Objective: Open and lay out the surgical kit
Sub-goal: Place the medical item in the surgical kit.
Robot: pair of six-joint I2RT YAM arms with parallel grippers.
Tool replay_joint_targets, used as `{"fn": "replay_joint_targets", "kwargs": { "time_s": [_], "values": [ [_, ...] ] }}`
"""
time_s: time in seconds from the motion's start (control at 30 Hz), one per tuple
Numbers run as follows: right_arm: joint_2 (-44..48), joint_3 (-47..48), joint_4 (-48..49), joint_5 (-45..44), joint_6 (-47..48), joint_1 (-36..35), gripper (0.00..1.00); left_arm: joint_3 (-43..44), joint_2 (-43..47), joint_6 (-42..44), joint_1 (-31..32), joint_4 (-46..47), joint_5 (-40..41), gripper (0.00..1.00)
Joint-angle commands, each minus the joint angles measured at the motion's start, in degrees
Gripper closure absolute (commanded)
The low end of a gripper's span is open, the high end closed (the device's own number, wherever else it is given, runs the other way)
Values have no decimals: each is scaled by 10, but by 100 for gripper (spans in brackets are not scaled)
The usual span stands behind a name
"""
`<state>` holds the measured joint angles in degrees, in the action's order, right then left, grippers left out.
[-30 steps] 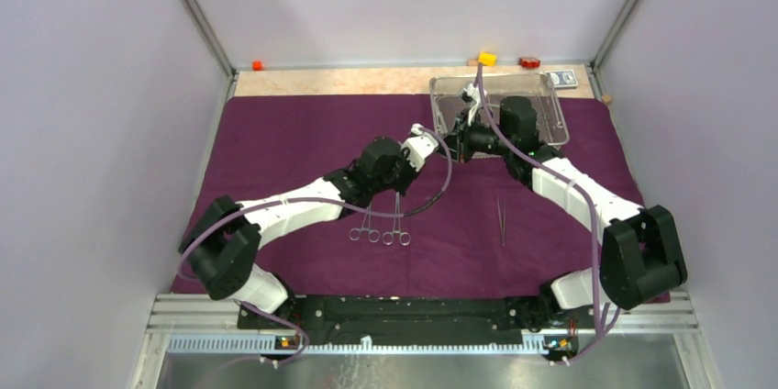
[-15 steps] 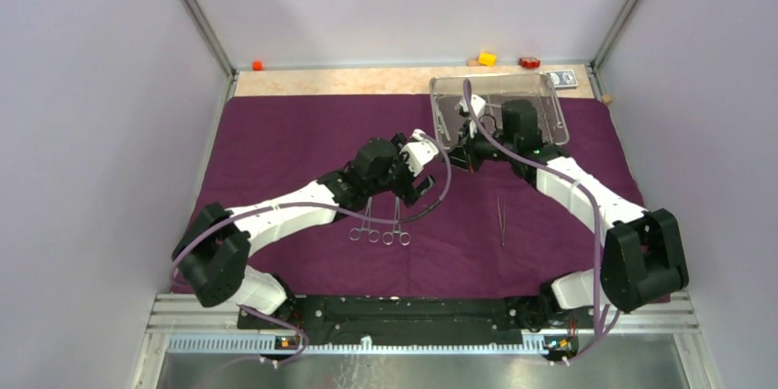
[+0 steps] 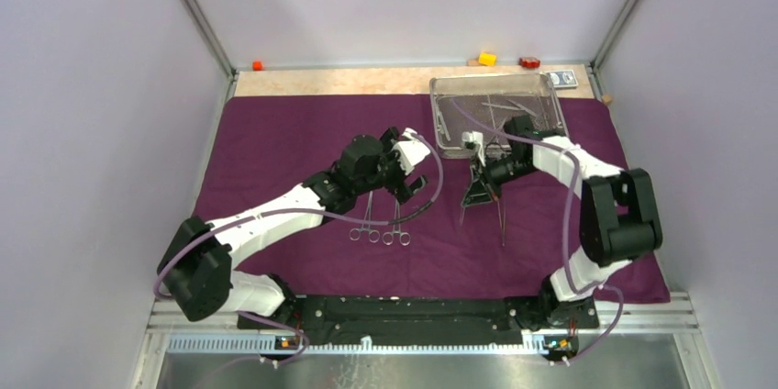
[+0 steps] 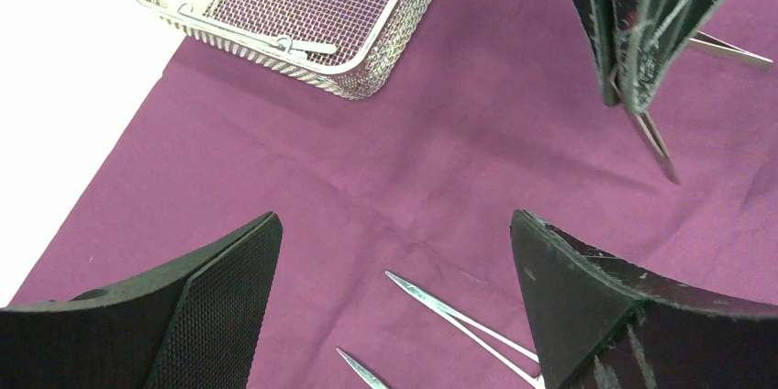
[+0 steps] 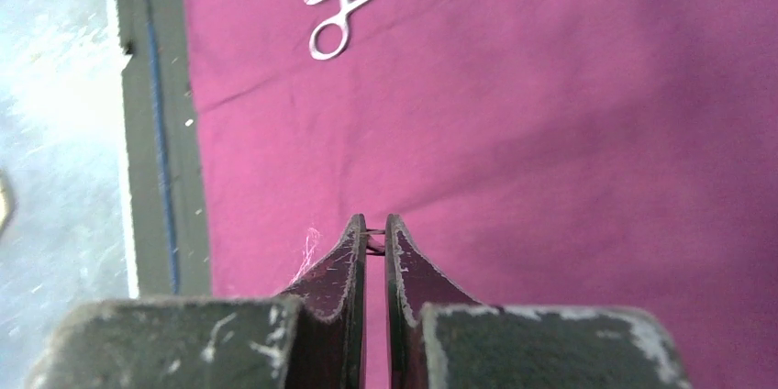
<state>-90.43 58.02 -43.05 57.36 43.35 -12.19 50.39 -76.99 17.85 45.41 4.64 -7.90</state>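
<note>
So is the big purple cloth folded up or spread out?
Spread out: the dark purple cloth lies flat, steel ring-handled clamps on it.

The purple cloth [image 3: 275,141] lies flat. Two clamps [image 3: 381,231] rest on it near the wide-open left gripper [image 3: 410,167]. The right gripper [image 3: 477,194] maybe pinches a thin steel tool [image 3: 464,215].

High rear overhead view, two close downward wrist views, purple cloth [image 3: 275,150] common to all.
</note>
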Motion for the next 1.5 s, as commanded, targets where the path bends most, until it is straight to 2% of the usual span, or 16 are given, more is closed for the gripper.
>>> {"fn": "replay_joint_targets", "kwargs": {
  "time_s": [0.0,0.3,0.6,0.83,1.03,1.47],
  "values": [
    [-50,43,-149,60,155,8,100,2,6,7,-3,9,-4,1],
    [-157,114,-316,62,289,43,100,8,-2,0,-4,-1,-21,1],
    [-227,171,-357,21,308,67,100,15,-13,-5,-4,-7,-36,1],
    [-297,237,-427,6,342,80,100,15,-16,-6,-3,-11,-42,1],
    [-315,248,-426,-7,341,89,99,16,-17,-7,-4,-13,-46,1],
    [-352,257,-380,-35,314,96,90,15,-19,-5,-4,-17,-55,1]
  ]
}}
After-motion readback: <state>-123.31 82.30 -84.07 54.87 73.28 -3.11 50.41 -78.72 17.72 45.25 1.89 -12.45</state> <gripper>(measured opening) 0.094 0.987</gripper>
